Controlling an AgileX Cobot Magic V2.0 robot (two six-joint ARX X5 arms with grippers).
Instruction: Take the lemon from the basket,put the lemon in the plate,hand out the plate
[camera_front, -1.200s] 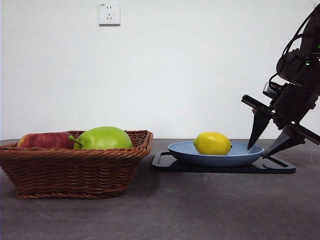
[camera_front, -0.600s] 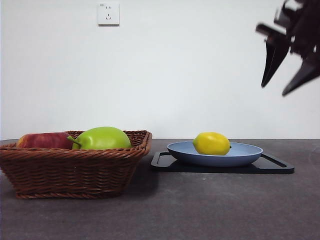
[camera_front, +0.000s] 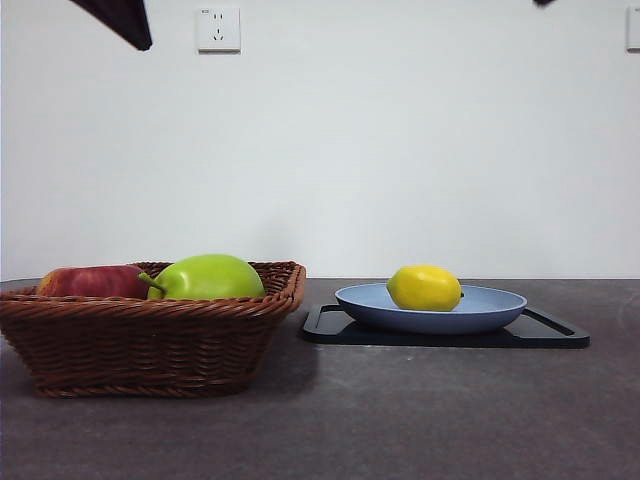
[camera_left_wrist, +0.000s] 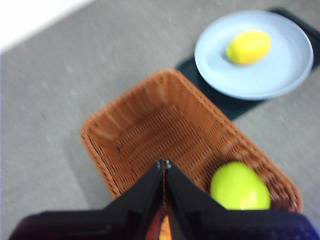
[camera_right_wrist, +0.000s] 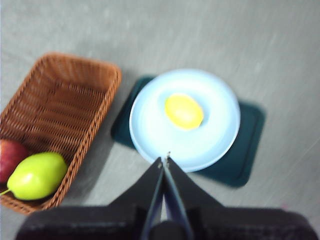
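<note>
Lemon (camera_right_wrist: 184, 111) resting in the plate (camera_right_wrist: 220, 137), ahead of and well below the right claw (camera_right_wrist: 164, 161), jaws together, nearer than the closed left claw (camera_left_wrist: 163, 164).

Two robot grippers, each with a pair of plain black jaws. On the left gripper (camera_left_wrist: 163, 167) and the right gripper (camera_right_wrist: 164, 161), the jaws are smooth, flat-sided wedges tapering from a broad black base to thin pointed tips.

A lab-like test bench – bare white wall (camera_front: 400, 150), socket (camera_front: 218, 28), grey table (camera_front: 400, 420)
</note>
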